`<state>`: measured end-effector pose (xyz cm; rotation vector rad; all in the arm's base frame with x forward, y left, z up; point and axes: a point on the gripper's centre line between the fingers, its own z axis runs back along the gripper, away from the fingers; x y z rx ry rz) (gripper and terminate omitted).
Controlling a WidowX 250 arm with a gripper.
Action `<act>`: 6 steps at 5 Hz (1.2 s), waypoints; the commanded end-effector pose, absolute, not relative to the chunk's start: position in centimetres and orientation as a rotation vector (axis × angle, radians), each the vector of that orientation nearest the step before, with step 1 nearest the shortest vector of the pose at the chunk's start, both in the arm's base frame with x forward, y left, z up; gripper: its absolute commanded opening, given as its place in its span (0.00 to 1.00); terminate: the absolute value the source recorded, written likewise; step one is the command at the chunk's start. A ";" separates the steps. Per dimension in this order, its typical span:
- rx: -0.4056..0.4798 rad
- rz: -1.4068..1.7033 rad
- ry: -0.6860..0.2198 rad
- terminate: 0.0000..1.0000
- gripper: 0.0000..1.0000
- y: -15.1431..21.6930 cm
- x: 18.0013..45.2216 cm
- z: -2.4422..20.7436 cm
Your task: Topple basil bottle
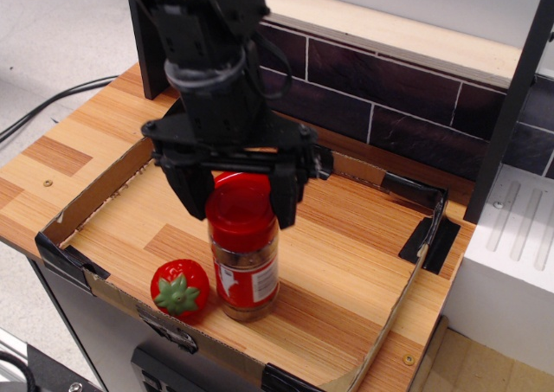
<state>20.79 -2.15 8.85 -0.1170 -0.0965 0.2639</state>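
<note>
A: Arm pose?
B: Black robot arm comes down from top left, wrist near vertical.
A: Gripper?
B: Black two-finger gripper (241,203) points down, jaws spread wide. Left finger (196,196) and right finger (285,200) hang level, well apart.
</note>
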 end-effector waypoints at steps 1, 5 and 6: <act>-0.042 0.268 -0.142 0.00 0.00 -3.2 21.1 8.4; -0.048 0.410 0.453 0.00 0.00 -5.9 22.6 9.2; 0.000 0.363 0.262 0.00 0.00 -5.9 23.4 7.5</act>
